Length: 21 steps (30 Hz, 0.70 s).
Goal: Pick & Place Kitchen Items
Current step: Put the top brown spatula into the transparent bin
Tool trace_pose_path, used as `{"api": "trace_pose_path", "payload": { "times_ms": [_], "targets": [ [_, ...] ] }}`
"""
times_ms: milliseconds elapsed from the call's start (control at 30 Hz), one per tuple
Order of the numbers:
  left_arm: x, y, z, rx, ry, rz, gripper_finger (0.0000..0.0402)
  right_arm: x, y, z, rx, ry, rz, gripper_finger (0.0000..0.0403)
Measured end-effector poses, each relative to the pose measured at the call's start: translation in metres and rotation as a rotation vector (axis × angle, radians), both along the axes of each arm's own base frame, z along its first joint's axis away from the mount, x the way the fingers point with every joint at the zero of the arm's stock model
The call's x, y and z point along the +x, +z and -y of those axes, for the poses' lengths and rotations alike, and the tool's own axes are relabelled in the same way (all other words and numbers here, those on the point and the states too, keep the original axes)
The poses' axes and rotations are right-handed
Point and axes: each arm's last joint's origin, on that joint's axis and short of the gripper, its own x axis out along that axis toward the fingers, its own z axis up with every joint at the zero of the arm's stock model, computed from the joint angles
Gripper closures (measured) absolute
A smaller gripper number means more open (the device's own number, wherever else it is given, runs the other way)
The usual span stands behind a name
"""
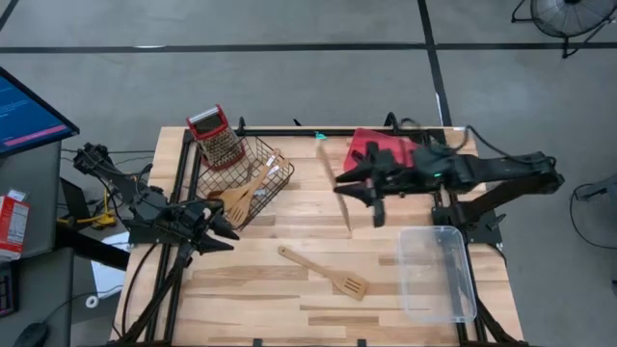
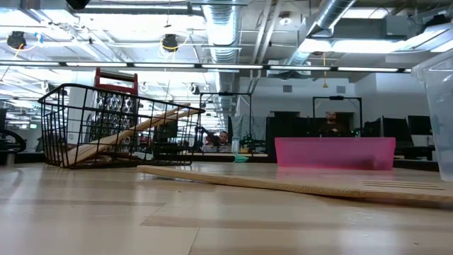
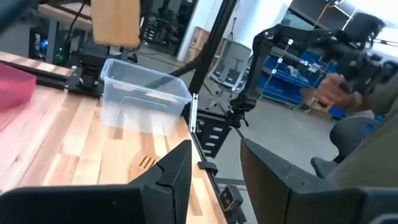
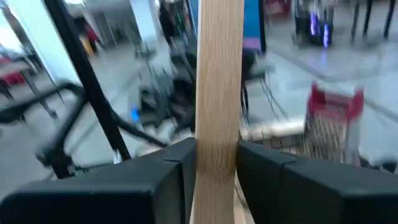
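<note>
My right gripper (image 1: 349, 189) is over the table's middle, left of the red tray (image 1: 381, 146), shut on a long pale wooden utensil (image 1: 335, 188). A pale slotted wooden spatula (image 1: 323, 273) lies flat on the table near the front; it also shows in the low view (image 2: 297, 183). Another wooden spatula (image 1: 241, 196) leans inside the black wire basket (image 1: 258, 178). My left gripper (image 1: 224, 229) is open and empty at the table's left edge, beside the basket; its wrist view shows the fingers apart (image 3: 214, 162). My right gripper pinches the wooden utensil's flat shaft (image 4: 217, 134) between its two fingers, near the middle of its length. The fingers come from the table's right side and lie across it. Both its ends stick out past the fingers; one broad end (image 3: 115, 22) shows raised above the table.
A red-handled grater (image 1: 217, 135) stands in the basket's far corner. A clear plastic bin (image 1: 439, 275) stands at the front right, also in the left wrist view (image 3: 146, 96). The red tray sits at the far right (image 2: 334, 152). The slotted spatula lies between basket and bin.
</note>
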Motion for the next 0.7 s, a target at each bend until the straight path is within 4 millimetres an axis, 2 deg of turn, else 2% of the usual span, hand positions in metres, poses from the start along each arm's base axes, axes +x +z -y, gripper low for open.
{"api": "trace_pose_path", "payload": {
  "times_ms": [133,333,500,700],
  "targets": [
    [-0.014,0.009,-0.01,-0.031,0.012,0.07,0.0284,-0.016,0.02,-0.003,-0.026,0.027,0.131,0.0305],
    [-0.042,0.017,-0.033,-0.02,0.123,0.158,0.0284,-0.03,0.035,-0.01,-0.077,0.064,0.251,0.0305],
    [-0.056,0.008,-0.044,-0.023,0.173,0.135,0.0284,-0.034,0.047,-0.018,-0.126,0.169,0.391,0.0305],
    [-0.058,-0.013,-0.046,-0.023,0.18,0.124,0.0284,-0.04,0.059,-0.025,-0.17,0.275,0.536,0.0305]
  ]
}}
